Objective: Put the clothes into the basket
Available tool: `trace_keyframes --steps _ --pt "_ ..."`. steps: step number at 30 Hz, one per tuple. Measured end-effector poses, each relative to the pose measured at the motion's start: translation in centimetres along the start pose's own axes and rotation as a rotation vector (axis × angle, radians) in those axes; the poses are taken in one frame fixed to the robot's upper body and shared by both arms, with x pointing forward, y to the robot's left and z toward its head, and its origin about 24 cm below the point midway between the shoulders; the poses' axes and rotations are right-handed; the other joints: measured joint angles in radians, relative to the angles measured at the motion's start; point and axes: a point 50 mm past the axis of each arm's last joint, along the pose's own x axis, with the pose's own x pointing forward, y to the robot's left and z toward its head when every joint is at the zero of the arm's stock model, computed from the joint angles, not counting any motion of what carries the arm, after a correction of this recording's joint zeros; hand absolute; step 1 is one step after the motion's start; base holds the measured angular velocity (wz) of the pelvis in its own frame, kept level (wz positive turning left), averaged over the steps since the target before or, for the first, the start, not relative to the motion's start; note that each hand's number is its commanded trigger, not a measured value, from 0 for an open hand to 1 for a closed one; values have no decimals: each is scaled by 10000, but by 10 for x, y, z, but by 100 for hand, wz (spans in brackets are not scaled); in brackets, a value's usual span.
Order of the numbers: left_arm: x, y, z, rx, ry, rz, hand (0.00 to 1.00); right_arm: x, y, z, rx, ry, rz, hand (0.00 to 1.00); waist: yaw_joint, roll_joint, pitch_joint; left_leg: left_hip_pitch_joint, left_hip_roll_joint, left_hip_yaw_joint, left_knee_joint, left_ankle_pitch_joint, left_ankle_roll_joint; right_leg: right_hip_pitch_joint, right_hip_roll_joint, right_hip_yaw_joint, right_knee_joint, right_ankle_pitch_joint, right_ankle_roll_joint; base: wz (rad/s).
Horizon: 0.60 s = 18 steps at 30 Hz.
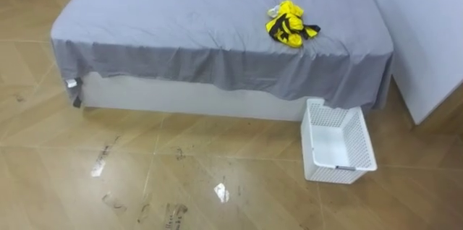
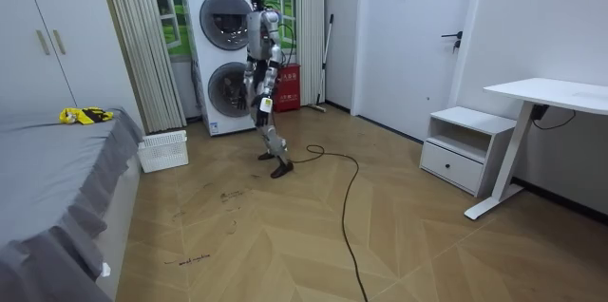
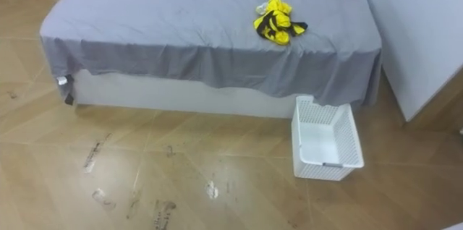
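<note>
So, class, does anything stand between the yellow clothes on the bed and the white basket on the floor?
Nothing visible does. The clothes lie near the edge of the bed, and the basket stands open on the floor just below that edge.

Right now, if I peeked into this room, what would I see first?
A bright yellow-and-black bundle of clothes lies on the grey bed near its edge. A white basket sits empty on the floor beside the bed. The robot stands by the stacked washing machines.
</note>
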Motion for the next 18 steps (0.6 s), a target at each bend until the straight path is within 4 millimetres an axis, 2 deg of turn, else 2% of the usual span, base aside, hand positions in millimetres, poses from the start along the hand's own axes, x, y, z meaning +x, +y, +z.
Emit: trace_keyframes --steps 1,2,3,4,5,6,7,8,9,10,11,12,13,14,15,16,17,18 --pt "0 0 1 -278 -87 13 0 0 -1 -1 7 -56 -39 0 15 90 9 -490 216 -68 945 124 197 78 76 1 17 -57 -86 6" --pt "0 0 3 -638 -238 -1 0 -1 -3 -2 30 -69 -73 0 61 -12 57 -912 215 -130 1570 242 543 276 34 46 15 -102 -199 11" --pt "-1 -1 3 -780 -316 -32 0 -1 -4 -2 91 -83 -93 0 9 -27 49 -1060 23 -157 1475 216 577 325 -39 51 6 -133 -233 10" --pt "-1 -6 6 -790 -463 -201 0 -2 -7 1 140 -142 -176 0 7 5 50 -1477 -463 -6 832 217 608 311 -230 47 15 -244 -125 5" --pt "-2 -11 9 -1001 -652 -337 0 -2 -11 2 101 -151 -260 0 53 -42 22 -1878 -959 164 -426 376 608 310 -464 76 4 -350 30 -6" --pt "-2 -12 10 -1120 -720 -368 0 -3 -12 2 69 -136 -292 0 99 -41 22 -2059 -1166 227 -1142 576 566 308 -548 106 7 -396 90 -26" --pt "-2 -12 10 -1278 -824 -374 0 -3 -14 0 -46 -53 -344 0 235 -15 27 -2314 -1424 240 -2529 1268 590 326 -695 150 24 -533 156 -50" --pt "-3 -8 8 -1645 -884 -234 0 -3 -14 -2 -173 51 -338 0 319 -41 11 -2381 -1467 235 -3406 1977 586 477 -803 310 -16 -688 253 -54" --pt "-3 -6 7 -1781 -863 -177 0 -3 -13 -2 -275 62 -322 0 313 -39 13 -2390 -1469 286 -3536 2371 652 578 -878 341 -53 -750 289 -40" --pt "-4 -4 3 -1979 -791 -116 0 -3 -13 -3 -296 61 -316 0 227 -75 -26 -2436 -1621 475 -3510 3105 978 783 -1058 417 -183 -882 423 -5" --pt "-4 -5 5 -2000 -847 -162 0 -4 -14 -4 -243 75 -350 0 189 -213 -64 -2599 -1862 670 -3274 3377 1359 909 -1283 503 -369 -981 691 8" --pt "-4 -5 7 -2009 -919 -185 0 -4 -14 -3 -236 61 -341 0 180 -287 -191 -2677 -1991 850 -3025 3214 1617 923 -1418 440 -461 -1002 911 15" --pt "-3 -5 11 -1992 -1087 -232 0 -4 -14 -2 -174 -22 -341 0 136 -427 -90 -2863 -2234 943 -2311 2738 1798 1033 -1625 662 -645 -937 992 13" --pt "-3 -3 13 -1949 -1164 -212 0 -4 -14 -2 2 -176 -342 0 157 -450 -54 -2926 -2316 1080 -1785 2243 1889 1151 -1769 914 -627 -771 965 6" --pt "-3 -2 12 -1939 -1176 -190 0 -4 -15 -2 74 -230 -359 0 188 -438 -59 -2906 -2341 1108 -1549 1960 1917 1216 -1815 1053 -465 -671 988 -7" --pt "-3 -1 12 -1898 -1179 -156 0 -4 -15 -1 209 -384 -382 0 281 -445 -44 -2698 -2383 1177 -1254 1475 1939 1152 -1945 1243 253 -525 1068 -4" --pt "-3 1 9 -1786 -1084 -112 0 -4 -14 1 371 -541 -375 0 266 -484 -21 -2248 -2558 1174 -1314 1175 2002 941 -2118 1268 1452 -257 1091 3" --pt "-3 1 8 -1720 -1018 -113 0 -4 -14 1 390 -603 -391 0 236 -475 -18 -2012 -2640 1127 -1386 1047 2024 783 -2167 1271 2146 14 1071 19"
